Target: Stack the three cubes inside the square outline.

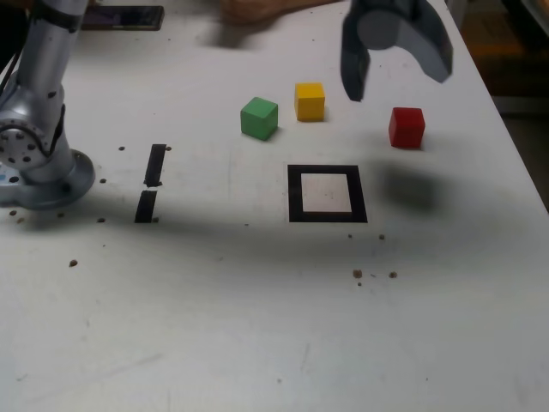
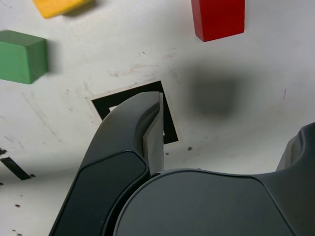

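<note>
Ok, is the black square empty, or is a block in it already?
Empty: the black square has only its pale middle showing, and the red, yellow and green blocks all sit outside.

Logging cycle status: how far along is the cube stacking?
Nothing looks stacked: the black tape square frames bare white. In hand: nothing; the dark grey gripper hangs open above the table. Left: all three small cubes, green, yellow and red, lie apart outside the outline.

The end effector [image 1: 398, 86] is dark grey with 2 curved fingers.
</note>
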Available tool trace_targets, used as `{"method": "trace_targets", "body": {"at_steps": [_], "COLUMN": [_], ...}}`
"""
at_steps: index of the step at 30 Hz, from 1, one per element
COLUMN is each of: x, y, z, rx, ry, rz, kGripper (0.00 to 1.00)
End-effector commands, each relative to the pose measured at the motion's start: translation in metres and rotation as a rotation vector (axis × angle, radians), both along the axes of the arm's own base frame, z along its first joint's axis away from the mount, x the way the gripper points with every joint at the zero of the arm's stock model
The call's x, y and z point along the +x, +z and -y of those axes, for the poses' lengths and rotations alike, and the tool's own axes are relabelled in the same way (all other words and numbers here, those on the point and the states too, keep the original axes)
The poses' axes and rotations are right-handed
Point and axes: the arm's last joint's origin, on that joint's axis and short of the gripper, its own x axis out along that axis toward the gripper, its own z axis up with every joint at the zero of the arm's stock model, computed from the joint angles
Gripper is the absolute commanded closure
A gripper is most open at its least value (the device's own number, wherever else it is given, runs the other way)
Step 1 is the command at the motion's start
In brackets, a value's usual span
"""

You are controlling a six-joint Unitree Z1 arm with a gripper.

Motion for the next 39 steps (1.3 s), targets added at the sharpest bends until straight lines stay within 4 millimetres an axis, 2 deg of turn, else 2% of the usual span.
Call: {"method": "trace_targets", "body": {"at_steps": [1,11,24,33,39], "x": [0.006,0.029,0.056,0.064,0.063], "y": [-0.005,-0.039,-0.067,-0.082,-0.092], "z": [0.002,-0.011,-0.035,-0.049,-0.057], "rx": [-0.003,0.005,0.006,0.006,-0.008], "ry": [0.011,0.113,0.154,0.173,0.192], "rz": [-0.015,-0.096,-0.101,-0.112,-0.141], "kGripper": [0.07,0.07,0.07,0.11,0.18]}}
